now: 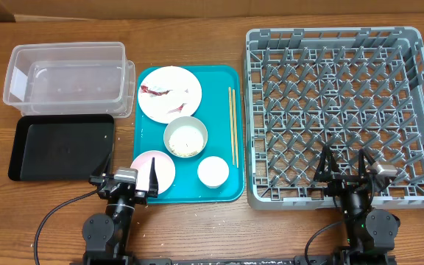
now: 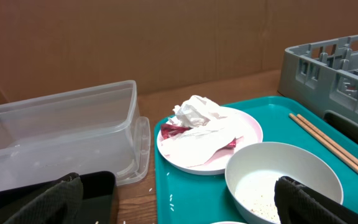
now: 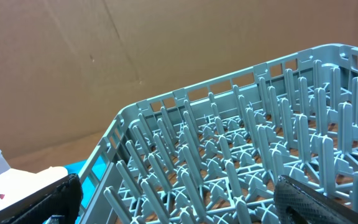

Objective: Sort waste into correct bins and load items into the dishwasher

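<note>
Nothing is lifted off the teal tray (image 1: 213,110).
Left gripper (image 1: 124,182) and right gripper (image 1: 342,165) sit at six o'clock, both spread wide; a napkin (image 2: 197,111) tops the white plate (image 2: 246,128).

Two plates (image 1: 169,93), one bowl (image 1: 185,138), one cup (image 1: 213,171), two chopsticks (image 1: 232,126).

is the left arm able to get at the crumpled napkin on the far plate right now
probably yes: the left hand is open, and the napkin lies uncovered on the far plate. the low bowl sits a bit right of the line, so the way looks free.
</note>
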